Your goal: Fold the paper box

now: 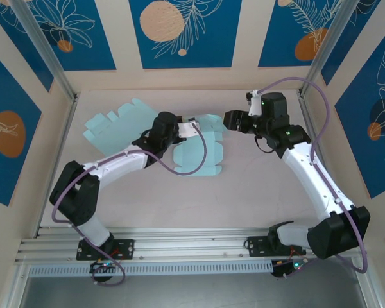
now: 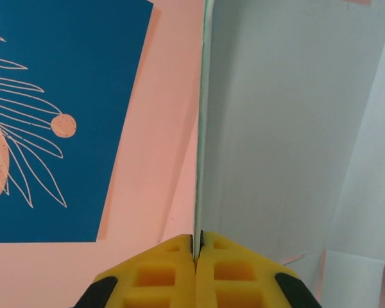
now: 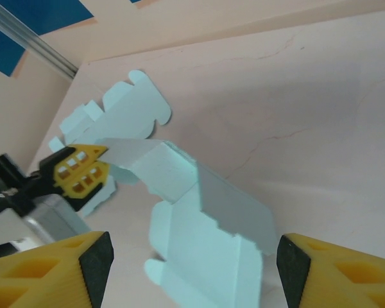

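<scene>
Your left gripper [image 2: 197, 240] pinched the raised flap of the paper box [image 1: 199, 154]; your right gripper [image 1: 230, 120] stood wide open just beside it.

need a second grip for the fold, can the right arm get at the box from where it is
Probably yes: the right tool is open right by the box, nothing between them. The left tool pinches one flap on its own side, so the rest looks free.
</scene>
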Controlling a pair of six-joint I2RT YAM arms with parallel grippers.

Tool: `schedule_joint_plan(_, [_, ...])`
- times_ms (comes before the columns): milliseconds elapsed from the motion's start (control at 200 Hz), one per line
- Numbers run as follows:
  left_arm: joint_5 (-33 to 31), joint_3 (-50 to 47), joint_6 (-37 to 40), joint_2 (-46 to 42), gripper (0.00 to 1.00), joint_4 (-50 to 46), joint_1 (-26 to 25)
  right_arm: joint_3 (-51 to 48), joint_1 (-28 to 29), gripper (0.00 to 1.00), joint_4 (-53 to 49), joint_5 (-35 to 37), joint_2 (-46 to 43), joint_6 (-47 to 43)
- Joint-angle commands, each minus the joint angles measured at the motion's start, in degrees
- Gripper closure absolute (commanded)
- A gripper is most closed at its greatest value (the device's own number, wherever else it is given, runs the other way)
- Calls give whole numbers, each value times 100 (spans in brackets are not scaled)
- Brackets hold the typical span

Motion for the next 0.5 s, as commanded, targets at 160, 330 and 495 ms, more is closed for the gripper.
schedule_joint_plan(160, [-399, -72, 543, 324, 100, 799, -175, 708, 222, 30, -481, -668, 539, 704])
schedule_joint_plan(330, [-602, 24, 842, 551, 100, 823, -245, 1041, 464, 30, -511, -494, 915, 769])
schedule_joint_plan(495, [-577, 61, 798, 587, 100, 839, -253, 1386, 474, 31, -540, -515, 1627, 881])
